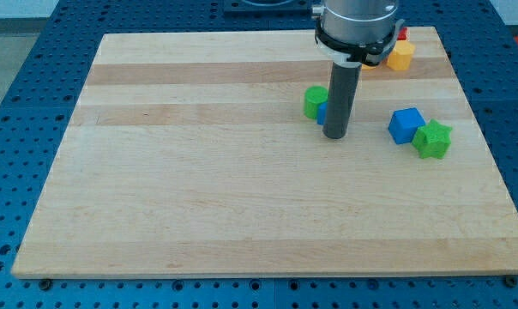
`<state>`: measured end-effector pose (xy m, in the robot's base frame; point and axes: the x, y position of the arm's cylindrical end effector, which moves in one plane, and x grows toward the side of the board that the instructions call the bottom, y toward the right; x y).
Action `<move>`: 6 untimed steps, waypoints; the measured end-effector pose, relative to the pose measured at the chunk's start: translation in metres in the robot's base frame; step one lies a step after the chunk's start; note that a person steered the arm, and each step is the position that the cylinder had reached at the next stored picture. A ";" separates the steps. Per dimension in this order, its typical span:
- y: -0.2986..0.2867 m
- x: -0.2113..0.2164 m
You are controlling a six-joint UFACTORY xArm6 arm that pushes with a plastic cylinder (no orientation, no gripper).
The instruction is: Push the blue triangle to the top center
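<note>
My tip [334,135] rests on the wooden board [199,172] right of the view's centre. A blue block [322,112], mostly hidden behind the rod, shows as a sliver at the rod's left edge; its shape cannot be made out. A green block [314,101] sits touching it on the left. My tip is just below and right of these two blocks.
A blue cube [405,124] and a green star [433,139] sit together to the right of my tip. A yellow block [400,57] and a red block [402,35] lie at the board's top right, partly behind the arm's body.
</note>
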<state>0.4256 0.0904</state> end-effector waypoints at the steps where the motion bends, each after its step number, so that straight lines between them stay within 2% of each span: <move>1: 0.001 -0.003; 6: 0.017 -0.055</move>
<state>0.3704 0.1077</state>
